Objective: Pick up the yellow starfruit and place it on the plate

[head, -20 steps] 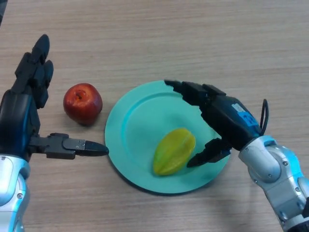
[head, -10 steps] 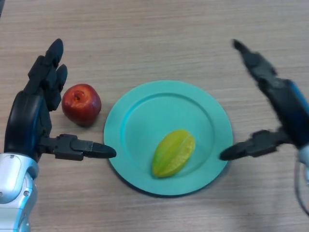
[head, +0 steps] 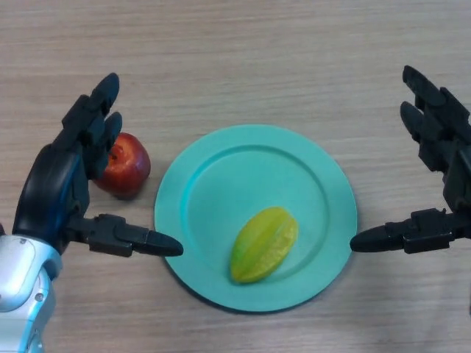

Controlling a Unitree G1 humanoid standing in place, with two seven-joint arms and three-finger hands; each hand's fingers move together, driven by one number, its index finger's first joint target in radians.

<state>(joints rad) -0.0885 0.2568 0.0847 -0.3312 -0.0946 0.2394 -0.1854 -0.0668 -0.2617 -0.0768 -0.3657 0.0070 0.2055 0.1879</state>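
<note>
The yellow starfruit (head: 263, 243) lies on the teal plate (head: 243, 162), in its lower middle part. My right hand (head: 441, 147) is open and empty at the right edge of the view, its thumb pointing at the plate's right rim, clear of the fruit. My left hand (head: 62, 184) is open and empty to the left of the plate, its thumb reaching toward the plate's left rim.
A red apple (head: 125, 165) sits on the wooden table (head: 235, 59) just left of the plate, partly hidden behind my left hand's fingers.
My right hand has drawn back from over the plate to the right, leaving the starfruit on it. My left hand has shifted slightly right, toward the plate and apple.
</note>
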